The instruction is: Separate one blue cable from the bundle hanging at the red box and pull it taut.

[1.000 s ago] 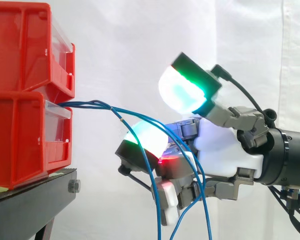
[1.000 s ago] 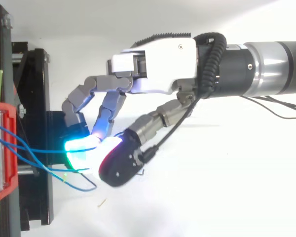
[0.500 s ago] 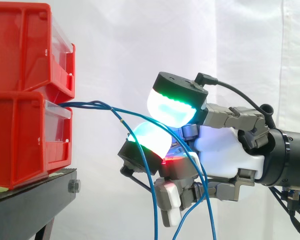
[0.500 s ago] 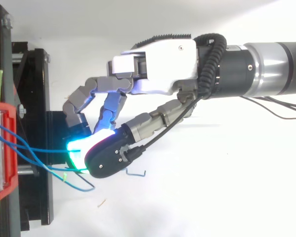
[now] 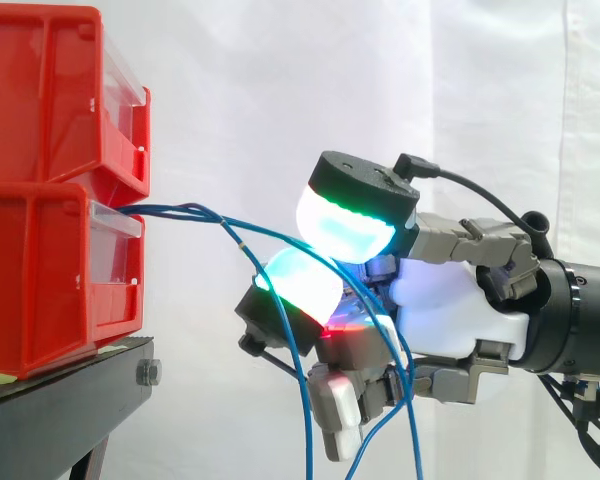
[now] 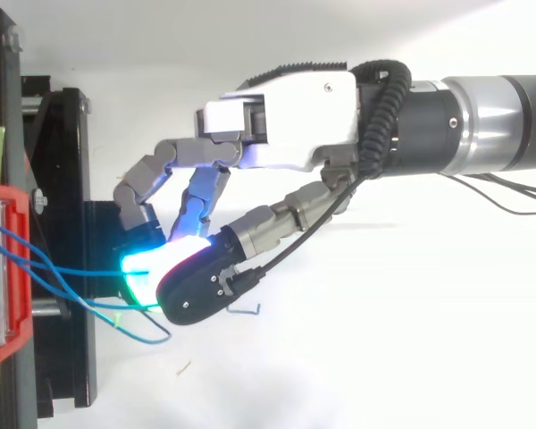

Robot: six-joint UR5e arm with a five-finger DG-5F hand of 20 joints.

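White curtain [image 5: 280,80], fingers [image 5: 300,283] pinching blue cable [image 6: 89,271]

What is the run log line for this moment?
hand: pinching one blue cable | bundle: hanging from red box | cable: curved, not yet taut

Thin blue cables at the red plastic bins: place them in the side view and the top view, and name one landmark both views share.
Side view: the thin blue cables leave the lower red plastic bin at left centre and arc right; one passes between the pads of the hand, the others drop to the bottom edge.
Top view: lower left, running right from the bin to the hand's cyan pad.
Shared landmark: the red bin.
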